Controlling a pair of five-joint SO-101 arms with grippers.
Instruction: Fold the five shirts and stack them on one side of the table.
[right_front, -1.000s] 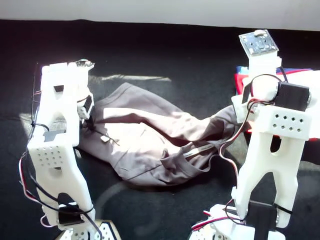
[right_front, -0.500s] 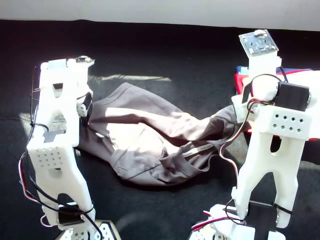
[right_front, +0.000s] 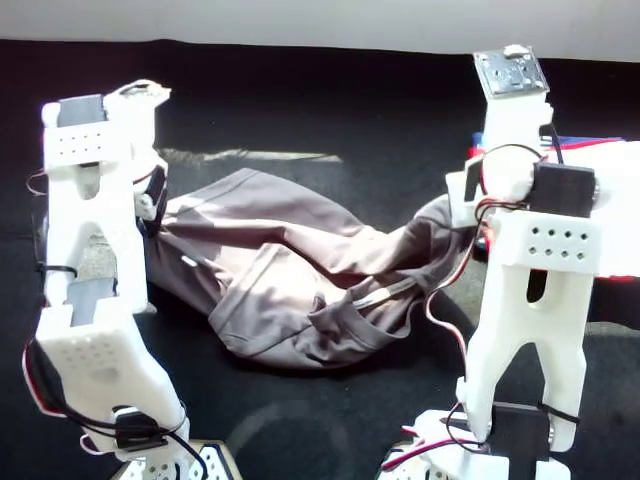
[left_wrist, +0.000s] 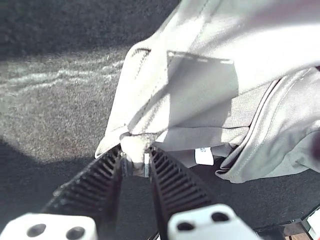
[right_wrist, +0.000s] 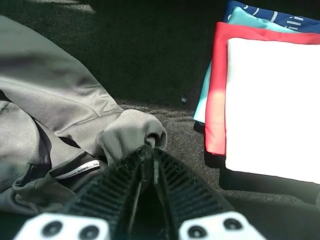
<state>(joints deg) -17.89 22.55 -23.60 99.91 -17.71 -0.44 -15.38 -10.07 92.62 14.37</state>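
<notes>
A grey shirt lies crumpled across the middle of the black table, stretched between the two arms. My left gripper is shut on the shirt's left edge, lifted a little off the cloth. My right gripper is shut on a bunched fold of the same grey shirt at its right end. In the high view the left gripper sits behind the left arm and the right gripper behind the right arm. A stack of folded shirts, white on top over red, teal and blue, lies at the right.
The folded stack sits at the table's right edge, partly behind the right arm. A bright sunlit strip crosses the black cloth behind the shirt. Open black table lies at the back and in front of the shirt.
The left arm has risen and pulled leftward, drawing the shirt's left edge with it and stretching the cloth. The right arm has shifted slightly left, still holding its end.
</notes>
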